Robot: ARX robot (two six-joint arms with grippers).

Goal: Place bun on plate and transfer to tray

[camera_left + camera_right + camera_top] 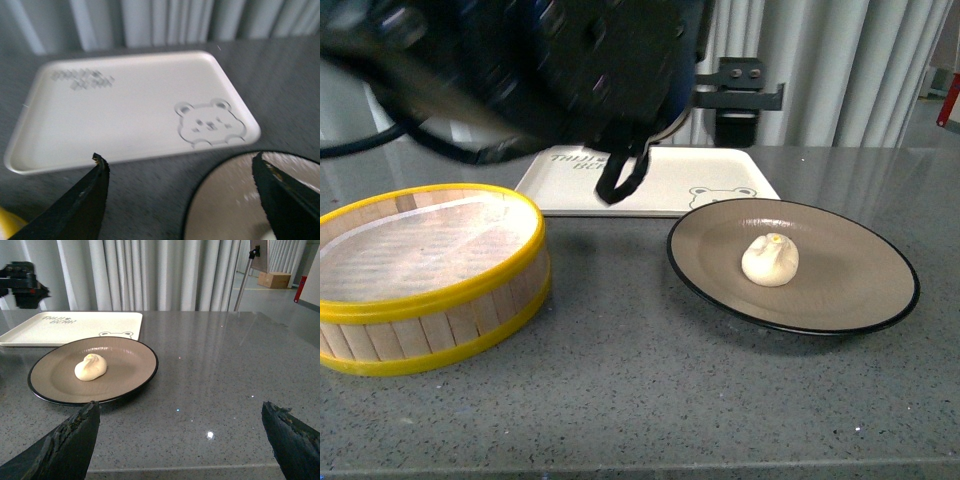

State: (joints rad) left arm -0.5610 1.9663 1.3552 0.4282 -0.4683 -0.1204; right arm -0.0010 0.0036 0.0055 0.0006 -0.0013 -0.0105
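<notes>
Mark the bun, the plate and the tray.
bun (770, 260), front view, centre of its dough.
plate (850, 285), front view, bare tan inside, right of the bun.
tray (690, 167), front view, bare cream surface near its middle.

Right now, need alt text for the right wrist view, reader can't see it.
A white bun sits on a round brown plate on a grey table, with a cream tray bearing a bear face beyond the plate. The right gripper is open and empty, nearer the camera and apart from the plate; pale curtains hang behind.
</notes>
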